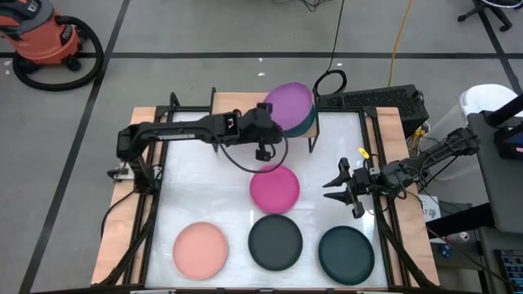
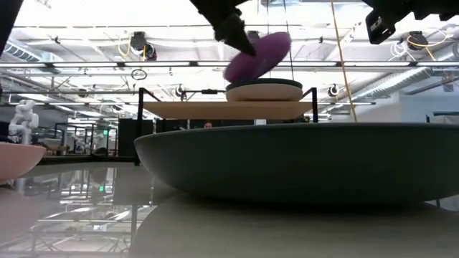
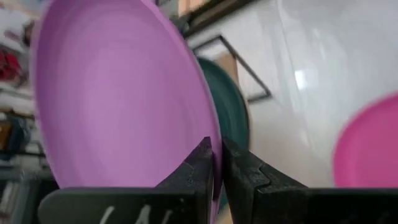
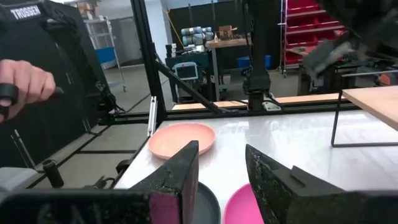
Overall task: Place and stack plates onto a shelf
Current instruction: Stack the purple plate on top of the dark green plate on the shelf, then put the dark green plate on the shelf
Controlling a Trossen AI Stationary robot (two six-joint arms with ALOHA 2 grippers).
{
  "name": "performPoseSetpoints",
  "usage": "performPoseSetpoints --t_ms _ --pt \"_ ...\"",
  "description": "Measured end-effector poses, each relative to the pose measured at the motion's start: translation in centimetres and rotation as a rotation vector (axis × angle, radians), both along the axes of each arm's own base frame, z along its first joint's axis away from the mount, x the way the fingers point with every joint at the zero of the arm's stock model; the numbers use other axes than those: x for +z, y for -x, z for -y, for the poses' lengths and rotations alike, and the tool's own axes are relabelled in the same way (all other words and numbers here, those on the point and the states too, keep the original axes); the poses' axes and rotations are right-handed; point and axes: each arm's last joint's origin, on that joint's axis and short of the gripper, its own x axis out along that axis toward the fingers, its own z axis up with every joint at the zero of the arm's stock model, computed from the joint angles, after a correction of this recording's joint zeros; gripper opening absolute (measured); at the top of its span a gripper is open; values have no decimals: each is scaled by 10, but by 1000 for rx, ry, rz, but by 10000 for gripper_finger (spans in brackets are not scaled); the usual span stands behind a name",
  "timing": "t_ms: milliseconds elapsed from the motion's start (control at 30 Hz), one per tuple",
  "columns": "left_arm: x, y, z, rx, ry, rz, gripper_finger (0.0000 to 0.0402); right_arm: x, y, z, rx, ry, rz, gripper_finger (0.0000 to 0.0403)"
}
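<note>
My left gripper [image 3: 214, 163] is shut on a purple plate [image 1: 290, 104], held tilted over the shelf [image 2: 215, 110]. On the shelf top rests a stack: a beige plate [image 2: 264, 92] with a dark teal plate [image 1: 306, 124] on it. On the table lie a magenta plate [image 1: 274, 188], a salmon plate [image 1: 200, 249], a dark grey plate [image 1: 275, 242] and another dark teal plate [image 1: 346, 254]. My right gripper [image 1: 347, 192] hangs open above the table's right part, right of the magenta plate. My left gripper pinches the purple plate's rim [image 3: 212, 134] between its two fingers, coming from the table's left side. The plate is lifted clear and tilted, its far edge higher, just above the stack on the shelf [image 2: 258, 56].
The shelf's thin black legs [image 1: 310, 140] stand at the table's far middle. A black cable loops behind the shelf [image 1: 329, 82]. A person's hand [image 4: 25, 84] shows beyond the table in the right wrist view. Bare white table lies between the shelf and the magenta plate.
</note>
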Motion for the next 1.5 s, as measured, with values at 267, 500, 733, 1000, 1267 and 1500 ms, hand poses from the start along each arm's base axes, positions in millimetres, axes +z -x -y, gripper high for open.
performPoseSetpoints --t_ms 267,500,733,1000,1267,1500 --pt "-18 -17 -8 7 0 17 62 0 0 0 0 3 -1 114" --pt "-12 -12 -8 86 -43 19 138 -1 0 0 0 -9 -10 114" --pt "24 6 6 159 -44 105 197 -5 0 0 0 7 -49 114" --pt "75 39 28 194 83 331 222 -9 -2 -1 -1 -9 -90 114" --pt "112 90 76 121 250 471 223 -10 -2 -2 1 -26 -104 114" --pt "45 91 122 86 277 494 223 -16 -2 -2 -4 -54 -159 114"
